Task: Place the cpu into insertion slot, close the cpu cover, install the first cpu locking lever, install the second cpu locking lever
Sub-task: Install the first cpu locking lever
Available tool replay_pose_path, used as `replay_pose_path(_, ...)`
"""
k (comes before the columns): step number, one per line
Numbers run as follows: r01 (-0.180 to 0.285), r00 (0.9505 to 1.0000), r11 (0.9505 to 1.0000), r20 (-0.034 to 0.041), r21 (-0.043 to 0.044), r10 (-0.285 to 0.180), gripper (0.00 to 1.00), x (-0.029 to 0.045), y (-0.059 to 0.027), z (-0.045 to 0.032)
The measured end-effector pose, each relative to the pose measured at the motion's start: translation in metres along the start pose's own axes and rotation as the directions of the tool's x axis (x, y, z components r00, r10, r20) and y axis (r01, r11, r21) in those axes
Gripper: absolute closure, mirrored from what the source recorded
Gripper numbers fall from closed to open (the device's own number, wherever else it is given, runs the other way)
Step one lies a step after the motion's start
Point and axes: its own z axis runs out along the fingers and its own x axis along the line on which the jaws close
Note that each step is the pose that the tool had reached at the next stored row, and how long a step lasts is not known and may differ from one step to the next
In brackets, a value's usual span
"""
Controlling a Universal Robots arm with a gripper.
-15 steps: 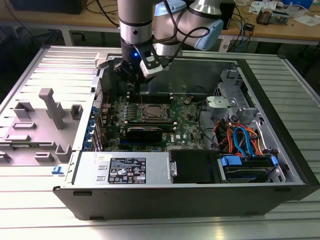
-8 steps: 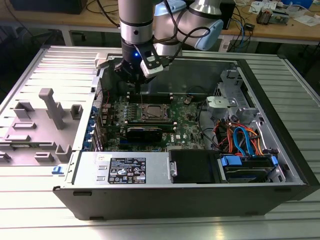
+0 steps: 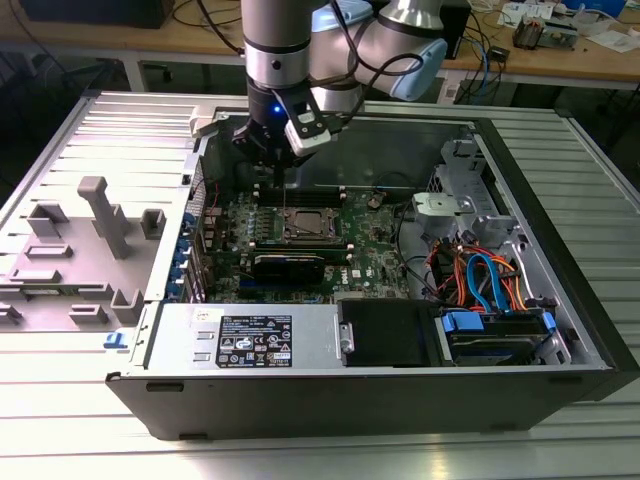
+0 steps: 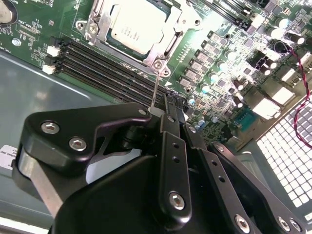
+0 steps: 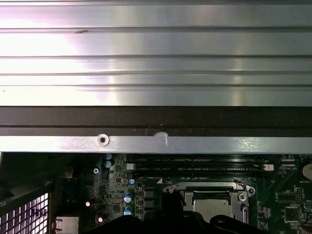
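Exterior view: my claw (image 3: 280, 165) hangs inside the open computer case (image 3: 400, 400) mid-desk (image 3: 300, 455), just above the insertion slot (image 3: 305, 226), toward the case's far wall.

Second wrist view: cpu (image 4: 131, 24) seated in the slot, cpu cover (image 4: 168, 48) flat over it. A thin locking lever (image 4: 155, 85) runs from the slot's corner up to my fingertips. My claw's fingers are together; I can't tell if the lever is pinched between them or just touching.

First wrist view: memory slots (image 5: 195, 168) lie between the case rim (image 5: 146, 144) and the slot.
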Motion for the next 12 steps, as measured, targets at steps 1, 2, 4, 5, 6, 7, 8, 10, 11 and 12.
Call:
replay_pose_path(1, 0.000, 1.0000, 1.0000, 0.0000, 0.0000, 0.000, 0.89, -0.0005, 0.0000, 0.0000)
replay_pose_path(2, 0.000, 1.0000, 1.0000, 0.0000, 0.0000, 0.000, 0.89, -0.0009, 0.0000, 0.0000)
replay_pose_path(4, 0.000, 1.0000, 1.0000, 0.0000, 0.0000, 0.000, 0.89, -0.0017, 0.0000, 0.0000)
replay_pose_path(5, 0.000, 1.0000, 1.0000, 0.0000, -0.0001, 0.000, 0.89, -0.0021, 0.0000, 0.0000)
replay_pose_path(6, 0.000, 1.0000, 1.0000, 0.0001, 0.0000, 0.000, 0.89, -0.0027, 0.0000, 0.0000)
replay_pose_path(7, 0.000, 1.0000, 1.0000, 0.0000, 0.0000, 0.000, 0.89, -0.0035, 0.0000, 0.0000)
replay_pose_path(8, 0.000, 1.0000, 1.0000, 0.0000, 0.0000, 0.000, 0.89, -0.0038, 0.0000, 0.0000)
replay_pose_path(10, 0.000, 1.0000, 1.0000, 0.0000, 0.0000, 0.000, 0.89, -0.0048, 0.0000, 0.0000)
replay_pose_path(11, 0.000, 1.0000, 1.0000, 0.0000, 0.0000, 0.000, 0.89, -0.0053, 0.0000, 0.0000)
replay_pose_path(12, 0.000, 1.0000, 1.0000, 0.0000, 0.0000, 0.000, 0.89, -0.0053, 0.0000, 0.0000)
